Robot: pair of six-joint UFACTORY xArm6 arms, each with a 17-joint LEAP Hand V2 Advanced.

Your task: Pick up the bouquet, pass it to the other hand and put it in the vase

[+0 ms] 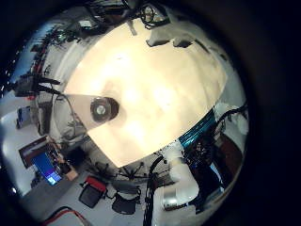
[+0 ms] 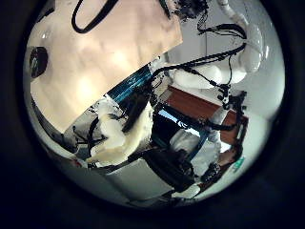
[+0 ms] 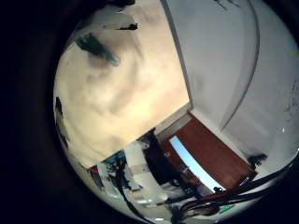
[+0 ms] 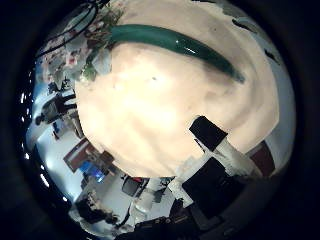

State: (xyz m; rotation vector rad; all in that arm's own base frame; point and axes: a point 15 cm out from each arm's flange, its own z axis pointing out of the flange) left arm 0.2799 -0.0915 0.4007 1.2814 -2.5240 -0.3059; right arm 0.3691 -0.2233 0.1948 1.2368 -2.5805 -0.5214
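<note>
The bouquet is held above the table. In the right thumb side palm view its long stem [image 4: 175, 42] runs above the tabletop, with the flowers [image 4: 66, 60] at one end. The right little finger side palm view shows it smaller and farther off [image 3: 97, 47]. My right hand [image 4: 214, 140] hovers above the table, holding the bouquet by its stem. The vase [image 1: 102, 109] stands upright on the table, its round mouth seen from above in the left little finger side palm view. It also shows in the left thumb side palm view [image 2: 38, 62]. My left hand [image 2: 120, 134] is above the table, away from the vase, open.
The table's edge [image 3: 177, 107] runs close to my right hand, with floor and furniture beyond it. A robot arm [image 1: 181, 188] stands past the table's edge in the left little finger side palm view. Bare tabletop [image 1: 160, 85] lies beside the vase.
</note>
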